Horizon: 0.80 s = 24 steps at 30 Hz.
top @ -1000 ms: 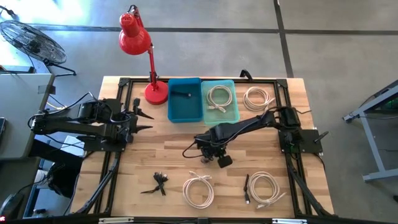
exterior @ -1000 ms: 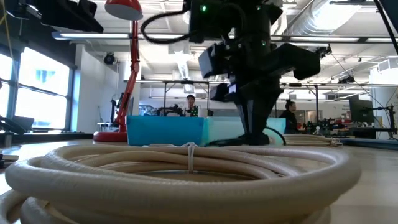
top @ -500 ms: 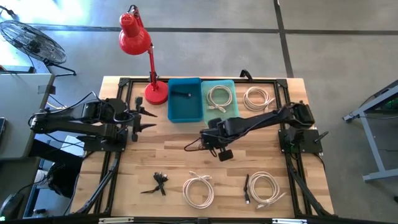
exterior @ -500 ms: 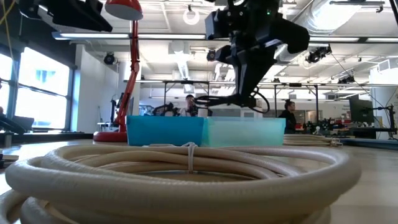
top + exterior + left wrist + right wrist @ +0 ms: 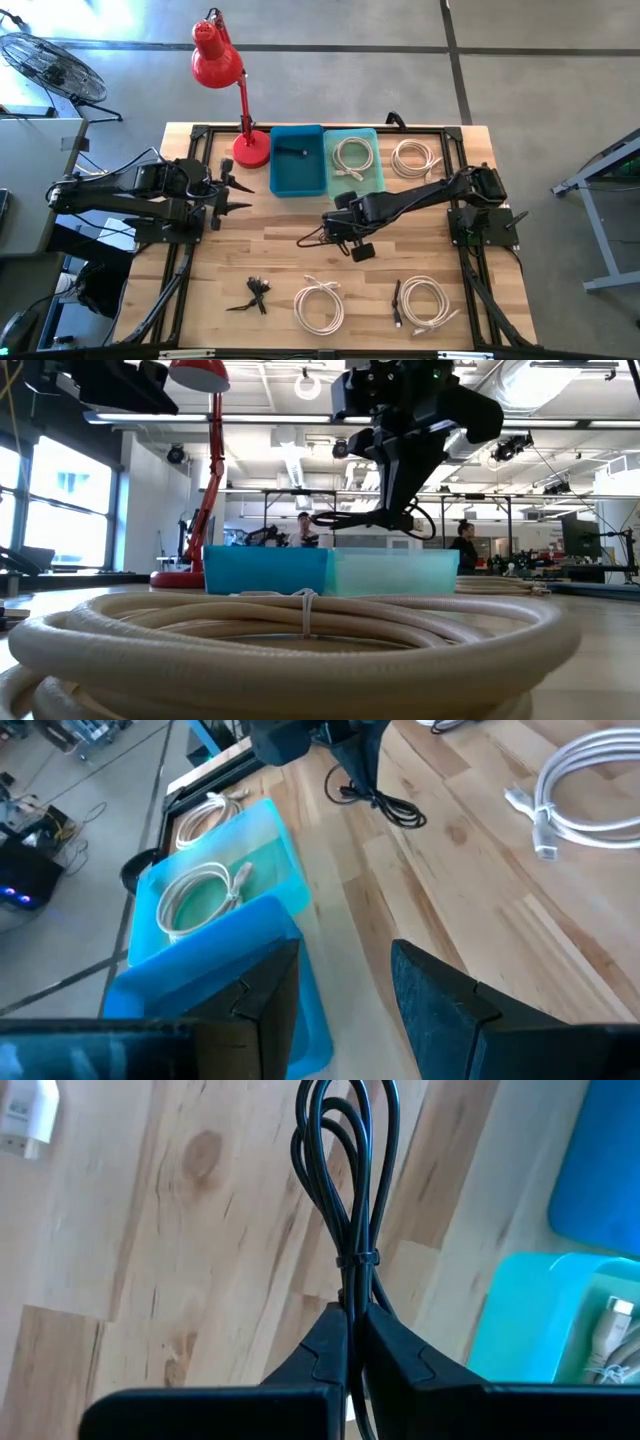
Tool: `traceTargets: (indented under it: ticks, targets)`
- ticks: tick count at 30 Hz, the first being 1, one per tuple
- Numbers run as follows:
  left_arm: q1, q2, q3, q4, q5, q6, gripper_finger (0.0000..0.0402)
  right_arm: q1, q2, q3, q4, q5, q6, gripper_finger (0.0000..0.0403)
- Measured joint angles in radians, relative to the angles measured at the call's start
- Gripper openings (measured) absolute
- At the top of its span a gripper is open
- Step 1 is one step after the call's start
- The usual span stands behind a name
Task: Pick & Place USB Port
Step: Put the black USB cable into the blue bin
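So a bundled black USB cable (image 5: 352,1200) is pinched tight in the right hand (image 5: 335,228), lifted clear of the tabletop (image 5: 280,260) near its middle. The grip sits right at the cable tie, probably because that's where the loops are cinched together and nothing can slip out. From the high view the loops trail off toward 9 o'clock from the hand, and the two bins sit just past it at 12 o'clock: the dark blue bin (image 5: 297,160) with one small dark item already inside, the teal bin (image 5: 353,160) with a white coil. Looks like black cables get sorted into the dark blue one, so that's the likely drop spot, though that's a guess.

The left hand (image 5: 232,190) is parked over the 9 o'clock edge, fingers partly open, nothing in them.

What the right wrist view gives that the overhead doesn't: the tie and the closed fingers right on it. The low view is the only one proving the cable hangs in the air, above the bin rims. More cables are left at 6 o'clock: a black bundle (image 5: 256,294) and white coils (image 5: 319,306).
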<state>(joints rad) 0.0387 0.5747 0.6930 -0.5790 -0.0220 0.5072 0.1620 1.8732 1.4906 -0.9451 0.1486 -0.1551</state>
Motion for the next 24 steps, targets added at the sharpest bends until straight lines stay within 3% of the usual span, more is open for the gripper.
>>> traceTargets:
  ticks: [7, 13, 20, 24]
  targets:
    - [0.0, 0.021, 0.0, -0.001, -0.12, 0.003, 0.0154, 0.015, 0.0, 0.0, 0.0, -0.001, 0.0, 0.0009]
    - [0.0, 0.063, 0.0, 0.003, -0.147, 0.048, 0.0154, 0.02, 0.0, 0.0, 0.0, -0.001, 0.001, 0.0009]
    - [0.0, 0.061, 0.0, 0.067, -0.347, 0.073, 0.0154, 0.022, 0.0, 0.0, 0.0, -0.001, 0.017, 0.0009]
    - [0.0, 0.06, -0.001, 0.066, -0.325, 0.091, 0.0154, 0.032, 0.0, 0.0, 0.001, 0.004, 0.016, 0.0009]
